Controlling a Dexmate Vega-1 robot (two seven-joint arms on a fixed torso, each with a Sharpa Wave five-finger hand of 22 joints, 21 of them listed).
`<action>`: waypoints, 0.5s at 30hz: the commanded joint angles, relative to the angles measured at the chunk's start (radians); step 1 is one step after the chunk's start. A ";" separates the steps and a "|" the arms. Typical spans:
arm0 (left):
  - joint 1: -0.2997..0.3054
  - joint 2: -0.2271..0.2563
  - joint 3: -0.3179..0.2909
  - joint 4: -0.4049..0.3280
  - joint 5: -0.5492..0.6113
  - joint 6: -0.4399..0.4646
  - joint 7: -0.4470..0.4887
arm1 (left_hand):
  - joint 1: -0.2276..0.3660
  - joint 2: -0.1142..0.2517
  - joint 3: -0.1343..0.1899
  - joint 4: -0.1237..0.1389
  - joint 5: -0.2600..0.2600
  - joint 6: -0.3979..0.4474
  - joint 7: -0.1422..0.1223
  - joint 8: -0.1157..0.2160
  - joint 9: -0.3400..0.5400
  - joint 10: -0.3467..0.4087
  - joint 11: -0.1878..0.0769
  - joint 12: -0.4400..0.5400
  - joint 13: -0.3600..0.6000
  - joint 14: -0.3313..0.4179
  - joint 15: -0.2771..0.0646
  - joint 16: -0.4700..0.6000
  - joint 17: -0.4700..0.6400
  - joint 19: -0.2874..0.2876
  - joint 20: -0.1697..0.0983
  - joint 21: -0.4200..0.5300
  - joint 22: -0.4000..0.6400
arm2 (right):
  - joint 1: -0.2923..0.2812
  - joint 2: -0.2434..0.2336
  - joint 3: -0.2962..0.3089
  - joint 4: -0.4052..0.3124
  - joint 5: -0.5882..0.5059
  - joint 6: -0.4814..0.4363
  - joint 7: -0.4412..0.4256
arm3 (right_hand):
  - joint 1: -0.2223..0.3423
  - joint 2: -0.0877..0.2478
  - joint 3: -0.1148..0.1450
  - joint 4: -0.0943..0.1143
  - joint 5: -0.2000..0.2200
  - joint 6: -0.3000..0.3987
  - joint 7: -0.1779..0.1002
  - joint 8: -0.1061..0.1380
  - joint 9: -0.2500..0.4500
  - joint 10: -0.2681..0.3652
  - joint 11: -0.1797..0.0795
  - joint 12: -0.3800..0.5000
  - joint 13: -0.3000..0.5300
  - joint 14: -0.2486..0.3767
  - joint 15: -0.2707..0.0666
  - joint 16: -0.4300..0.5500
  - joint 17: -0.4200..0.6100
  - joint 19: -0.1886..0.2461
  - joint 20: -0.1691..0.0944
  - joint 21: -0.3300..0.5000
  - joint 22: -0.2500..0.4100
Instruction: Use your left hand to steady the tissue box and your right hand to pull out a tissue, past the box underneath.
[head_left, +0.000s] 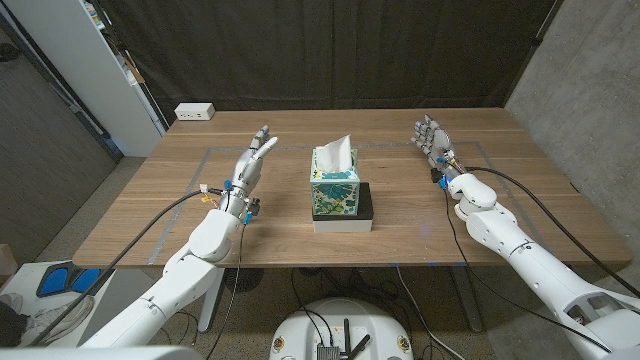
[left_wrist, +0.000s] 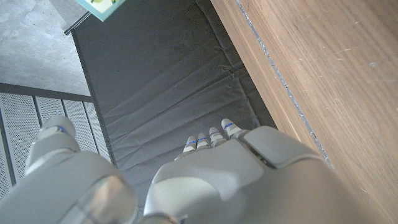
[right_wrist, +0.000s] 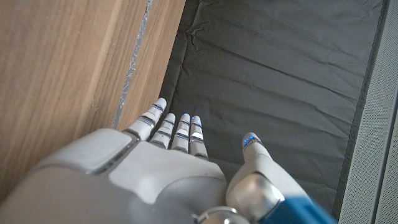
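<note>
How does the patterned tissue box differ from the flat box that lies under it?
The green floral cardboard tissue box is tall and colourful; the flat black and white box beneath is low and plain. The tissue box has a white tissue standing from its top; the flat box shows no opening. Both sit mid-table, touched by neither hand.

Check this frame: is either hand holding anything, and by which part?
Nothing is held. The left hand and right hand are both open, apart from the tissue box between them.

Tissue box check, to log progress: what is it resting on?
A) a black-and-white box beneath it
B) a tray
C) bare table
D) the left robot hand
A: the tissue box stands on a flat box underneath, black on top and white-sided, with both robot hands apart from it.
</note>
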 joint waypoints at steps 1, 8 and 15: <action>0.051 0.001 -0.013 -0.035 0.013 -0.011 0.019 | 0.010 0.002 -0.007 -0.002 0.005 -0.450 -0.005 0.009 0.003 -0.357 -0.004 0.005 0.002 -0.335 0.008 0.007 0.003 -0.104 -0.057 -0.004 0.006 | -0.013 -0.009 0.000 -0.030 -0.004 -0.012 -0.013 | -0.002 0.004 0.001 -0.004 0.003 0.000 0.004 -0.002 0.004 0.002 0.004 -0.002 0.005 0.000 0.005 0.000 0.003 -0.002 0.004 -0.004 0.003; 0.071 0.000 -0.014 -0.044 0.022 -0.015 0.022 | 0.011 0.004 -0.011 0.000 0.007 -0.449 -0.006 0.010 0.003 -0.356 -0.004 0.006 0.002 -0.334 0.008 0.007 0.003 -0.102 -0.056 -0.006 0.006 | -0.019 -0.012 -0.002 -0.046 -0.012 -0.016 -0.024 | -0.003 0.005 0.000 -0.006 0.003 -0.001 0.004 -0.002 0.004 0.003 0.004 -0.003 0.005 0.001 0.006 -0.001 0.002 -0.002 0.004 -0.004 0.003; 0.088 0.003 -0.017 -0.056 0.036 -0.022 0.025 | 0.012 0.005 -0.014 0.001 0.008 -0.447 -0.006 0.010 0.003 -0.355 -0.003 0.006 0.002 -0.334 0.008 0.007 0.003 -0.101 -0.056 -0.007 0.006 | -0.025 -0.012 -0.002 -0.058 -0.018 -0.015 -0.034 | -0.004 0.006 0.000 -0.007 0.003 -0.002 0.004 -0.003 0.004 0.004 0.005 -0.003 0.006 0.001 0.005 -0.002 0.001 -0.002 0.004 -0.004 0.002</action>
